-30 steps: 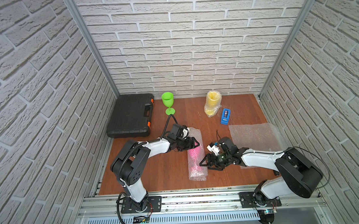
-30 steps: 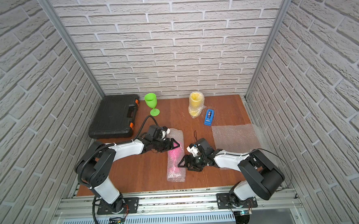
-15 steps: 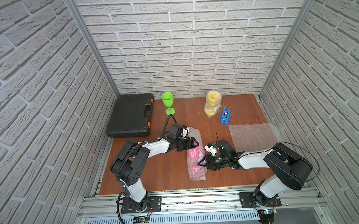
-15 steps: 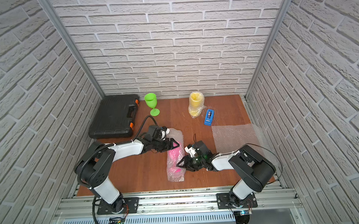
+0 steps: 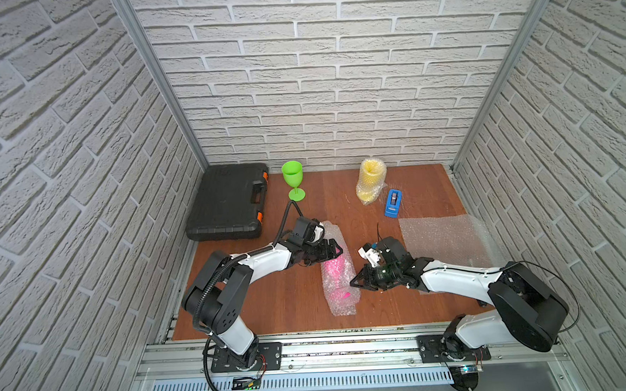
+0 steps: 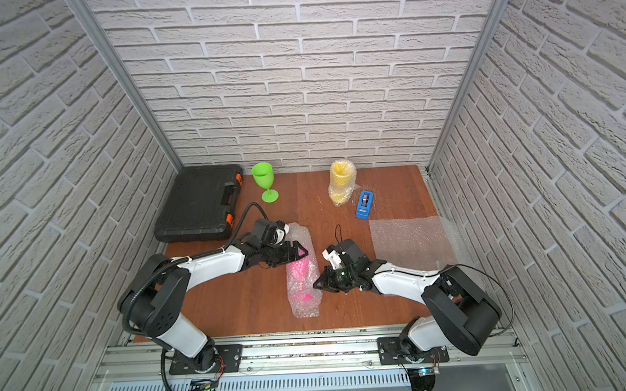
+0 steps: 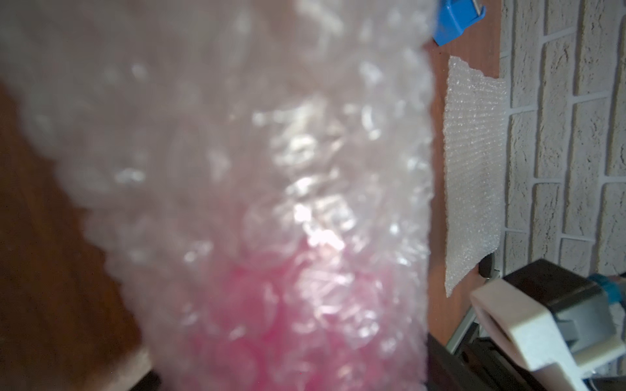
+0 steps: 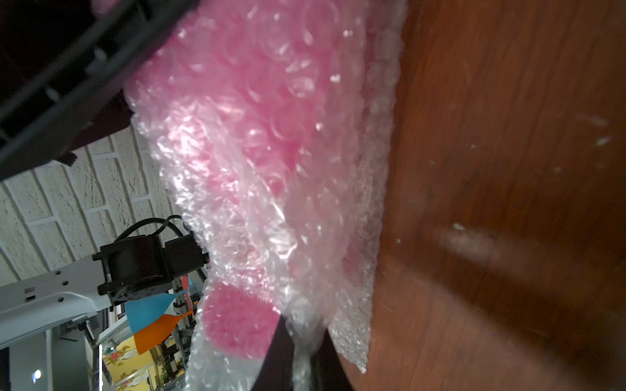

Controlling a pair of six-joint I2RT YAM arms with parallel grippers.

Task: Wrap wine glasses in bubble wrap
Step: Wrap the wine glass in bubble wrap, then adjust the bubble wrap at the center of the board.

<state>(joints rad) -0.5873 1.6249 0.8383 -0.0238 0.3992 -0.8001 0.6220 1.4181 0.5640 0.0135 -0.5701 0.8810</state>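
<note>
The pink wine glass lies on its side, rolled in bubble wrap (image 5: pixel 338 276) (image 6: pixel 301 278), mid-table. My right gripper (image 5: pixel 353 283) (image 8: pixel 301 359) is shut on a fold of that wrap along the roll's right edge, near the pink foot (image 8: pixel 237 321). At the roll's far half, my left gripper (image 5: pixel 332 252) (image 6: pixel 300 254) stands open with its jaws wide around it. The wrap (image 7: pixel 271 237) fills the left wrist view and hides the fingers. The yellow glass (image 5: pixel 370 180) stands wrapped at the back. The green glass (image 5: pixel 293 175) stands bare beside it.
A flat bubble wrap sheet (image 5: pixel 442 237) (image 7: pixel 474 169) lies at the right, partly under my right arm. A blue tape dispenser (image 5: pixel 393 203) sits behind it. A black tool case (image 5: pixel 229 202) fills the back left corner. Brick walls enclose three sides.
My right gripper has closed on the pink roll's wrap edge. The left jaws have widened slightly around the roll.
</note>
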